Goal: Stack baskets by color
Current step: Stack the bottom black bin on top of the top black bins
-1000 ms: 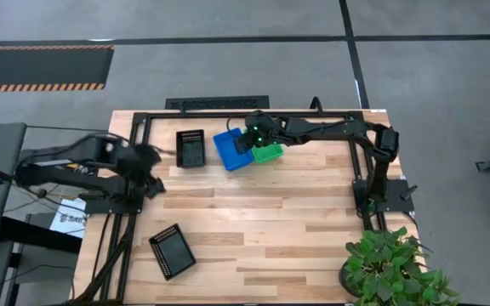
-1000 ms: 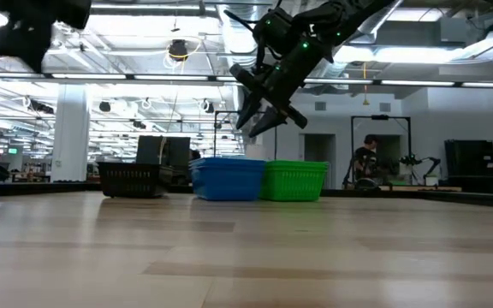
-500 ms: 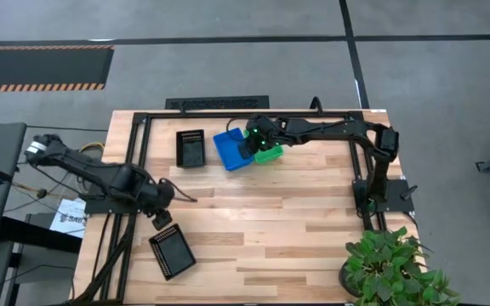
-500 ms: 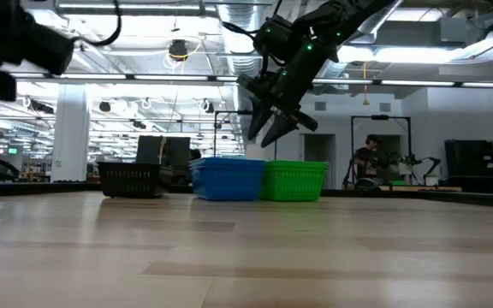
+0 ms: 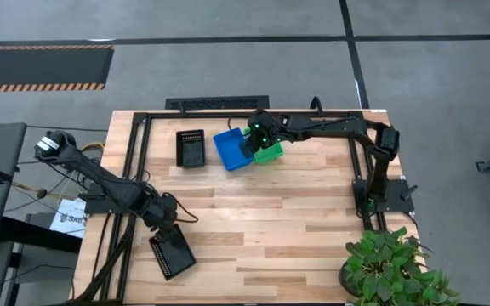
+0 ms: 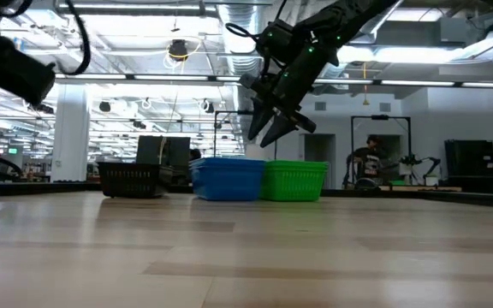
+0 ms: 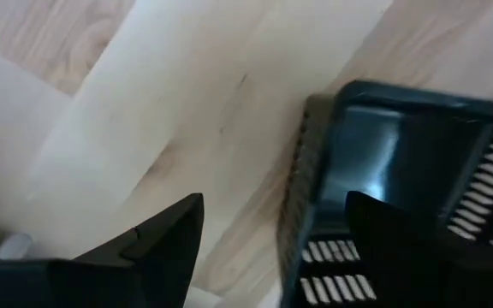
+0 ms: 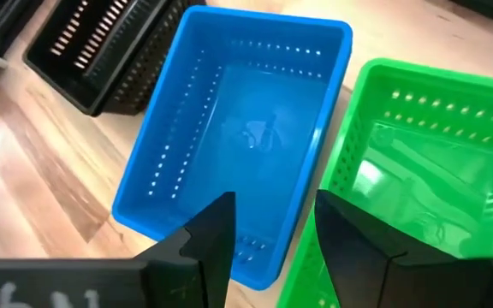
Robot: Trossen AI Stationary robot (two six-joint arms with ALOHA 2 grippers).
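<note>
A black basket (image 5: 171, 252) lies askew near the table's front left. My left gripper (image 5: 165, 226) hangs open over its far end. In the left wrist view the basket's end wall (image 7: 315, 171) stands between the two fingers, and I see no touch. A second black basket (image 5: 190, 148), a blue basket (image 5: 230, 150) and a green basket (image 5: 270, 154) rest on their bottoms in a row at the far middle. My right gripper (image 6: 272, 133) hovers open above the blue and green ones, over the walls where they meet (image 8: 315, 184).
A potted plant (image 5: 394, 272) stands at the near right corner. Black frame rails (image 5: 139, 136) run along the table's left and far edges. Bare wood lies across the middle and the near right. A person (image 6: 368, 162) shows in the room behind.
My left gripper has swung from the table's left edge toward the near edge and come down over the near black basket, tipping to point more steeply down. My right gripper has stayed above the blue and green baskets. No basket has moved.
</note>
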